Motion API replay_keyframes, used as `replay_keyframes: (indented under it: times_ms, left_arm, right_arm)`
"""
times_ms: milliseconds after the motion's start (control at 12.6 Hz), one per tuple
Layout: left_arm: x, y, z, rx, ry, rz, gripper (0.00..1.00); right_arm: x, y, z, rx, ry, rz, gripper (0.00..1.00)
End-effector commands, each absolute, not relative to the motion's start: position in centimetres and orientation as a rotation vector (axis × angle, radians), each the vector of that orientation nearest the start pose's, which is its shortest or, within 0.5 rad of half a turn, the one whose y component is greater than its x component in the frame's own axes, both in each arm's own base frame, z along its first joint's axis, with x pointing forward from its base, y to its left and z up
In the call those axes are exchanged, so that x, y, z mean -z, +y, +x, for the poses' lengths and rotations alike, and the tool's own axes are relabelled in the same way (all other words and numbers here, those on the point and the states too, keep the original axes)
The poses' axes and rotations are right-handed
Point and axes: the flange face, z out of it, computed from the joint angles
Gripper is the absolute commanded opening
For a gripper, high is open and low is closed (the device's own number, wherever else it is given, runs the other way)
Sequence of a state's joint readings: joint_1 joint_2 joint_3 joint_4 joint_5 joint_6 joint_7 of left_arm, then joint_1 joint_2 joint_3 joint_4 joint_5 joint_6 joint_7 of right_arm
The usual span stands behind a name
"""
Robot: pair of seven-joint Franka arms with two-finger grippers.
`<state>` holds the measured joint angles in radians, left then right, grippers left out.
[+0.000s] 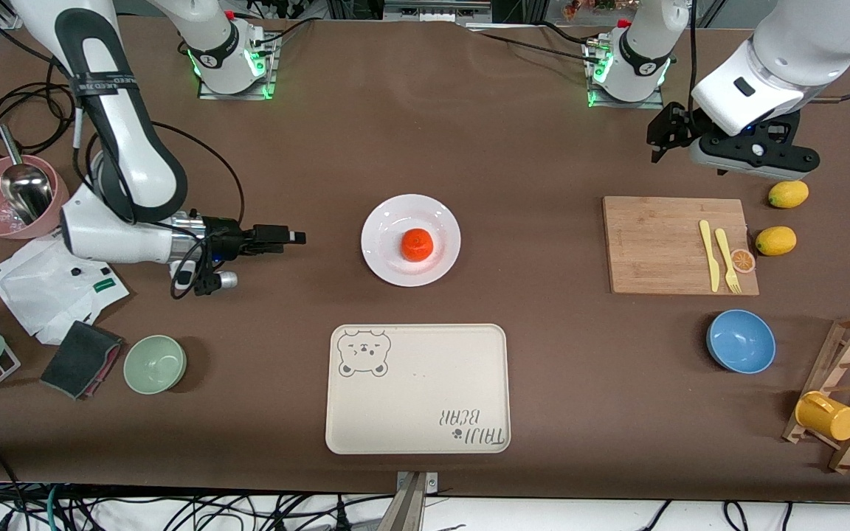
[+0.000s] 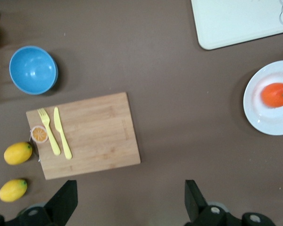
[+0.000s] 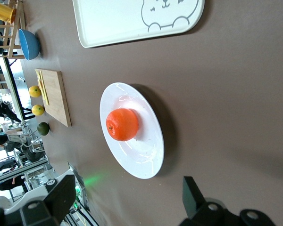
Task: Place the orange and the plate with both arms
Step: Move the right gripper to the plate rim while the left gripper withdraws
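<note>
The orange (image 1: 417, 245) sits on the white plate (image 1: 388, 262) at the middle of the brown table (image 1: 513, 147), just farther from the front camera than the beige bear tray (image 1: 417, 391). The right gripper (image 1: 296, 237), jaws spread, hovers low beside the plate. The left gripper (image 1: 665, 140), jaws spread, hangs near the cutting board (image 1: 654, 243) and lemons (image 1: 788, 194).

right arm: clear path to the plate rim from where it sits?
Probably yes. The right gripper, fingers open, is low over bare table toward the right arm's end, pointing at the plate. Nothing stands between them; the orange sits mid-plate, leaving the rim free.
</note>
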<state>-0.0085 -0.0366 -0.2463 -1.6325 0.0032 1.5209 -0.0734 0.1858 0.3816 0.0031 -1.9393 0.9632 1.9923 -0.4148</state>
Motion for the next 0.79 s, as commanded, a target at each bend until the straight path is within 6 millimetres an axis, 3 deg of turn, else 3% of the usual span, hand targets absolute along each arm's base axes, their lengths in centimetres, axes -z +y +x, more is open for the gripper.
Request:
replay_keyframes:
  times_ms: [0,79,317,555,713]
  left_arm:
    - [-61.7,-11.0,53.8,-0.097,0.209,-3.084,1.0]
    - [-65.9,-10.8,54.0,0.028,0.221,-3.079,1.0]
    - [-65.4,-10.5,53.5,-0.072,0.235,-3.118,1.0]
    - [-65.2,-6.0,54.1,-0.092,0.119,-3.162,1.0]
    - [-64.1,-6.5,54.2,-0.141,0.104,-3.16,1.0]
  right_arm:
    - [-26.1,18.3,55.6,-0.204,-0.042,-2.291,1.0]
    - [-25.3,19.1,55.0,-0.188,-0.046,-2.288,1.0]
    - [-22.6,21.1,53.6,-0.163,-0.023,-2.261,1.0]
    - [-20.4,23.0,52.6,-0.172,0.02,-2.241,1.0]
    - [-19.0,24.2,52.2,-0.142,0.034,-2.244,1.0]
